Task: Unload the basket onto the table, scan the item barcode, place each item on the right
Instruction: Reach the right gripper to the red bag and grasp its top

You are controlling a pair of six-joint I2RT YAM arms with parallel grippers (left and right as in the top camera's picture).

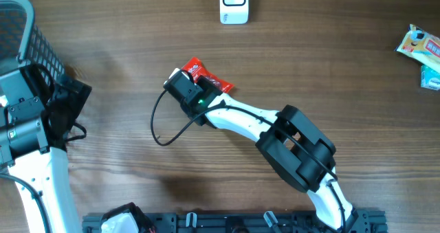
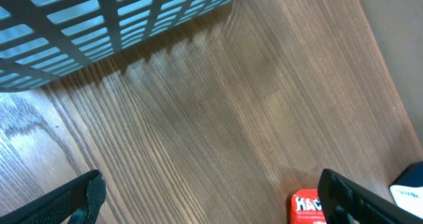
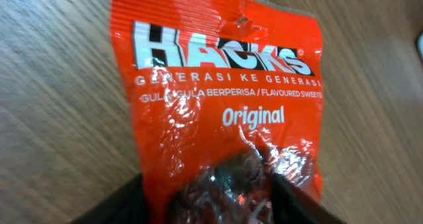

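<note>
— Step in hand?
— Pick-up, by the look of it. Right gripper down over the red sweets packet, flat and face up in the middle of the tabletop.
— Clamped on it?
— Cannot tell. Fingers partway apart, one each side of the packet's near-right end, foil bulging between. Unclear whether touching.
— And the left gripper?
— Spread wide, holding nothing, hovering over bare wood just beside the basket at the left.
— Next move?
— Probably a firm pinch, a lift, then a carry to the white device at the far edge, likely the scanner. No barcode on the printed face, so presumably underneath: calls for turning that side to the reader. Thin, slippery foil, so worth gripping surely before lifting.
</note>
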